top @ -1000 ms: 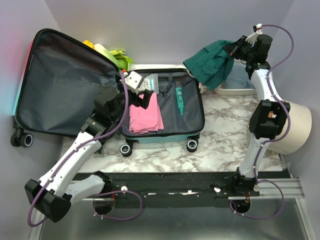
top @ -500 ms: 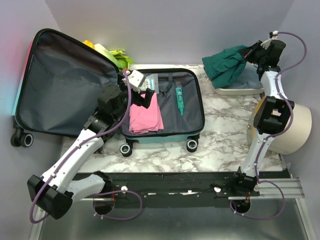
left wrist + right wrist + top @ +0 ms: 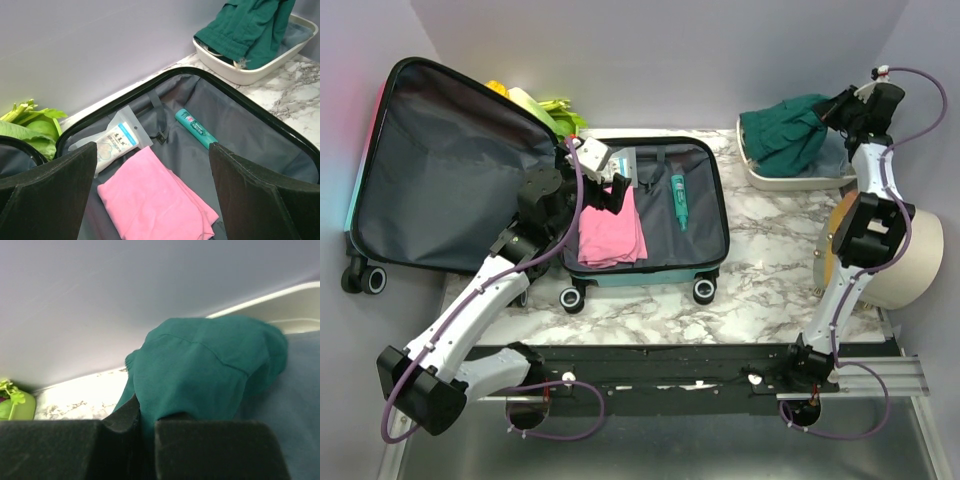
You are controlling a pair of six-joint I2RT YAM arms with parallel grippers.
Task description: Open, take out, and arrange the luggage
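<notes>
The luggage lies open, its lid leaning at the left and its base flat on the marble. In the base lie a folded pink cloth, a teal tube and a white packet. My left gripper hovers open over the pink cloth, one finger on each side, touching nothing. At the far right my right gripper is shut on a dark green garment that drapes into the white tray. Its fingers pinch the fabric.
Green leafy items sit behind the lid by the back wall. A beige cylinder stands at the right edge beside the right arm. The tray lies just beyond the suitcase's far right corner. A black rail runs along the front.
My right arm has carried the green garment from above the suitcase's corner rightward and down onto the white tray. The left gripper has stayed open over the pink cloth, barely shifting.
</notes>
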